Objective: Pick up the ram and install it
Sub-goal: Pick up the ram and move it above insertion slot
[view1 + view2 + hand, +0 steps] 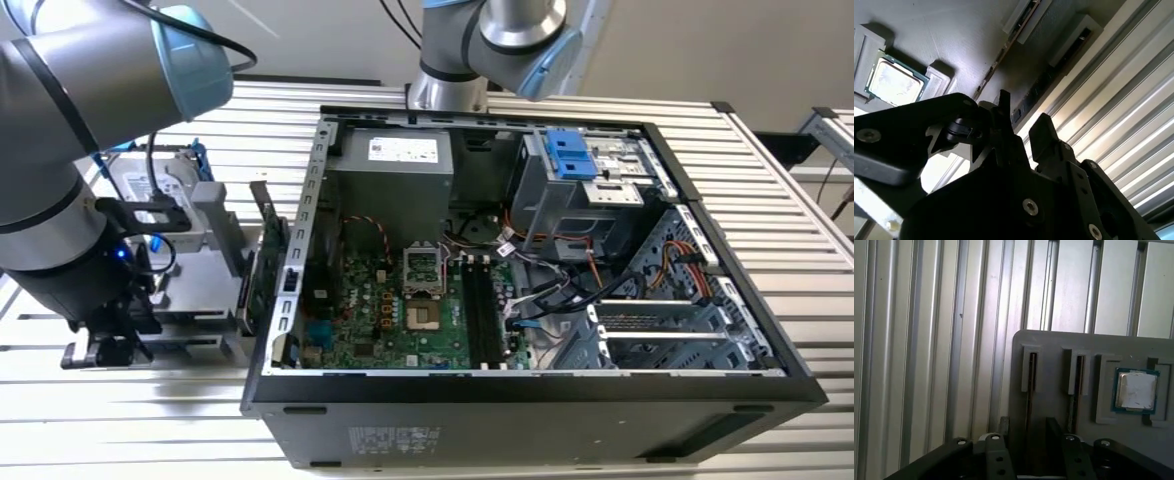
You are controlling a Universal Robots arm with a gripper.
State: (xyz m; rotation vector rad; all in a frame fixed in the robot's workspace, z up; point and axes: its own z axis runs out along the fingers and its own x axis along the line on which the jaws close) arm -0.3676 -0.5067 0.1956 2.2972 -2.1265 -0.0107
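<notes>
In the exterior view, the arm [74, 150] bends over at the exterior view's left of the open computer case [534, 405]. Its wrist points down and the tool [107, 350] sits low over the slatted tabletop [160, 440], well apart from the case's inside. In both wrist views the tool [1027, 424] [1023, 112] is open over a grey holder [1054, 342] [954, 30] that lies on the tabletop. Its two dark fingers [1004, 426] [1044, 131] stand on either side of the ram [1029, 390] [1043, 84], with a gap visible on each side in the first wrist view. The ram stands on edge in a holder slot and runs in between the fingers, ungripped. A second stick [1074, 385] [1004, 55] stands in the neighbouring slot, between the ram and a processor chip [1135, 390] [894, 82] seated flat in the holder.
</notes>
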